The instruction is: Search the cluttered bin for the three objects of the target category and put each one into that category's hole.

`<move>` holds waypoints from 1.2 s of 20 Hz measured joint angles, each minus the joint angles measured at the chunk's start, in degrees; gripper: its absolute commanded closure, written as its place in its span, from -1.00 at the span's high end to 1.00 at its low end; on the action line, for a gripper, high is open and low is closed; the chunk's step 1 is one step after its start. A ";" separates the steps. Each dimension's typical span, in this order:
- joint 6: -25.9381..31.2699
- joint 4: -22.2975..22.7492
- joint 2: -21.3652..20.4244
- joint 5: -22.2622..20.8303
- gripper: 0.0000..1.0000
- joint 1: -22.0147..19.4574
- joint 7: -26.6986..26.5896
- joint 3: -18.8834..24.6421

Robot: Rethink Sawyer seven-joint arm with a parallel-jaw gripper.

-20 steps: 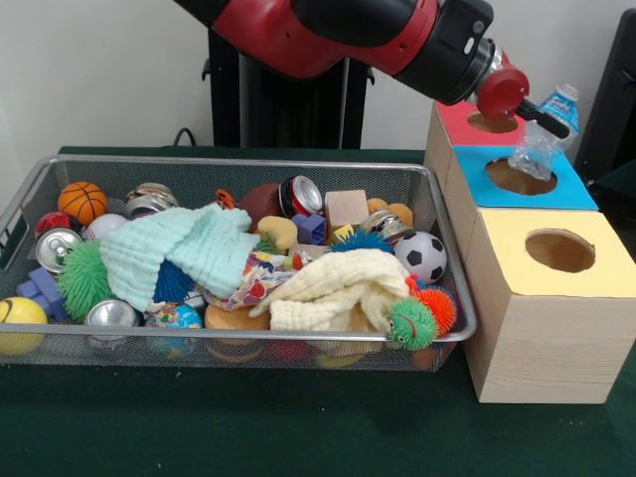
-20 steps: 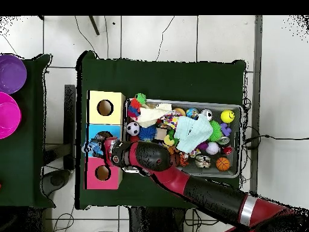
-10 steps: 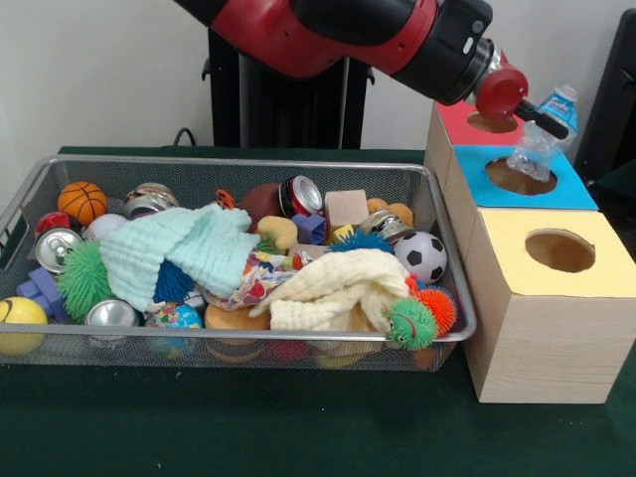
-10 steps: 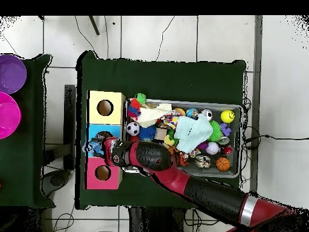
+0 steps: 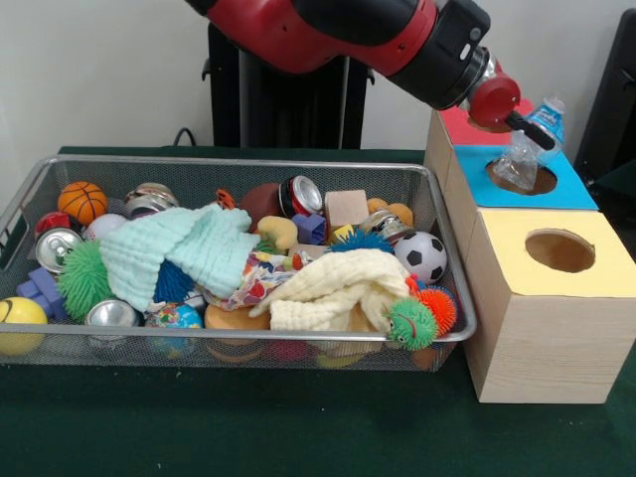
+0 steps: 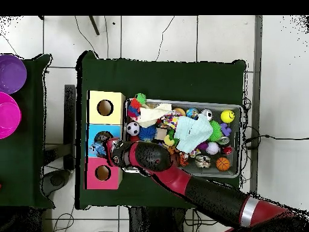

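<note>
Front view, near to far: green bench (image 5: 248, 427) in front, yellow-topped box (image 5: 547, 303) nearest at right with its round hole showing. The cluttered bin (image 5: 199, 343), silver wire mesh, sits just left of the boxes, packed with toys: yellow ball (image 5: 18, 323) at the near left corner, green spiky ball (image 5: 410, 323) and cream cloth (image 5: 333, 288) near the front rim, mint cloth (image 5: 179, 248) mid-bin, soccer ball (image 5: 424, 255) by the right wall, basketball (image 5: 81, 201) and crushed can (image 5: 301, 195) toward the back. Behind the yellow box comes the blue-topped box (image 5: 561, 189), then the red-topped box (image 5: 452, 124). The gripper (image 5: 524, 127) is closed around a crumpled clear plastic bottle (image 5: 525, 152) with a blue label, hanging tilted, its bottom over the blue box's hole.
</note>
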 measured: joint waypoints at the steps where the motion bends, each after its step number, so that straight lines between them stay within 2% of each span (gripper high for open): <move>1: -0.01 -0.03 -0.08 0.00 1.00 0.08 0.00 -0.14; 16: 0.00 -2.33 0.75 -0.01 1.00 0.17 0.00 -2.54; 24: 1.08 -4.16 -0.16 -0.07 1.00 0.35 0.00 -4.40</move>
